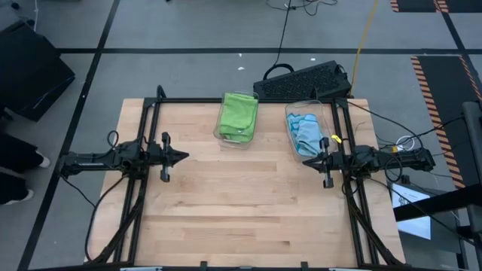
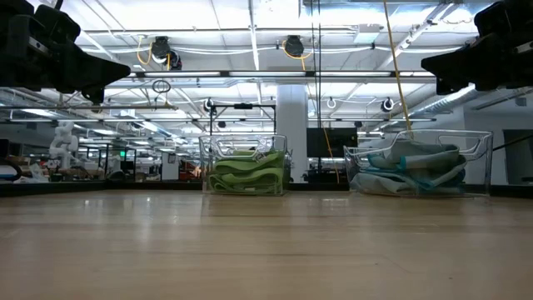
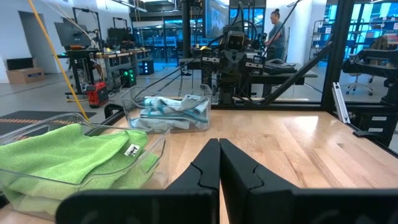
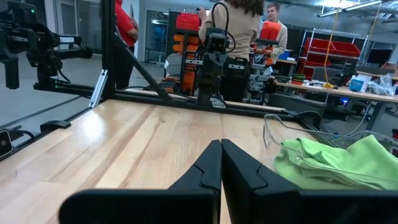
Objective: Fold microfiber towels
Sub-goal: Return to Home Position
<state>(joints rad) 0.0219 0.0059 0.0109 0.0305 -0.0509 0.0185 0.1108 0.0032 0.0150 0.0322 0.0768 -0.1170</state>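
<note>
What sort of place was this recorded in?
Probably a robotics lab: ceiling strip lights, equipment benches with people beyond, and left gripper and right gripper parked over a wooden table's edges.

The tabletop [image 1: 241,211] lay bare across its middle and along its near edge. Two clear bins blocked the far edge: the green-towel bin [image 1: 235,143] at mid-edge and the blue-towel bin [image 1: 289,124] toward the far right corner, with a gap between them. The right hand [image 1: 307,161], fingers together, hung just beside the blue-towel bin. The left hand [image 1: 184,156], likewise closed, hung at the left edge, well apart from both bins.
</note>
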